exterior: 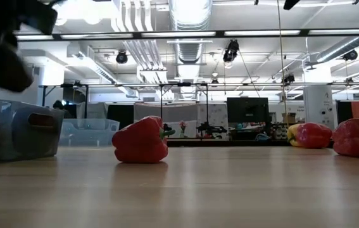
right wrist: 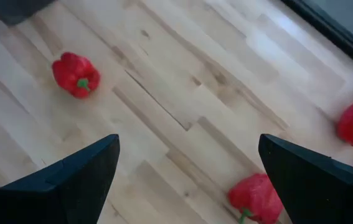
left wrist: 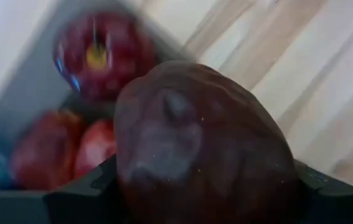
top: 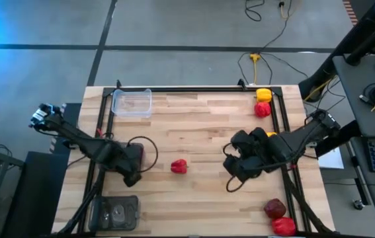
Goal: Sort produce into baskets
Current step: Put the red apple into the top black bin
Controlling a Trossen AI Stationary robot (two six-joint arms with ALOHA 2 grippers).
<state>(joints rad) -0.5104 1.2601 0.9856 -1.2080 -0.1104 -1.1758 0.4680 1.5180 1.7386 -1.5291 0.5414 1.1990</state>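
1. Table: wooden top; left arm on its left side, right arm on its right.
2. Left gripper grips a dark maroon apple above a dark basket holding other red apples.
3. Right gripper hangs over the right half with fingers spread wide, holding nothing.
4. Clear basket sits at the far left corner; another dark basket at the near left edge.
5. Red pepper lies alone mid-table.
6. Yellow pepper and a red one lie far right; two more near right.
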